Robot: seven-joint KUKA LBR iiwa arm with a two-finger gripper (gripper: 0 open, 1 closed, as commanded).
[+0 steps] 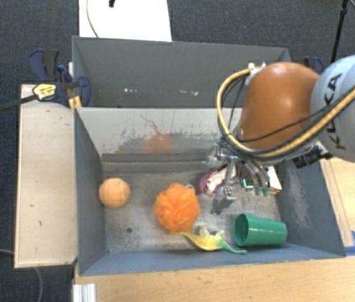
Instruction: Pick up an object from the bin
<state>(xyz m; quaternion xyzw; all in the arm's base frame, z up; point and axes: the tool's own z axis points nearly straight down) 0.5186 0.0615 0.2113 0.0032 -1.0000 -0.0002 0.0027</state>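
My gripper hangs low over the middle right of the bin floor, under the orange wrist cover. Close at its left, partly hidden by it, lies a small purple and white thing. An orange fluffy pom-pom sits just left of the gripper, apart from it. To the gripper's front right a green cup lies on its side, mouth to the left. A limp yellow thing with a green end rests by the front wall, between the pom-pom and the cup.
An orange ball sits alone at the left of the bin floor. The arm and its cables cover the right back part of the bin.
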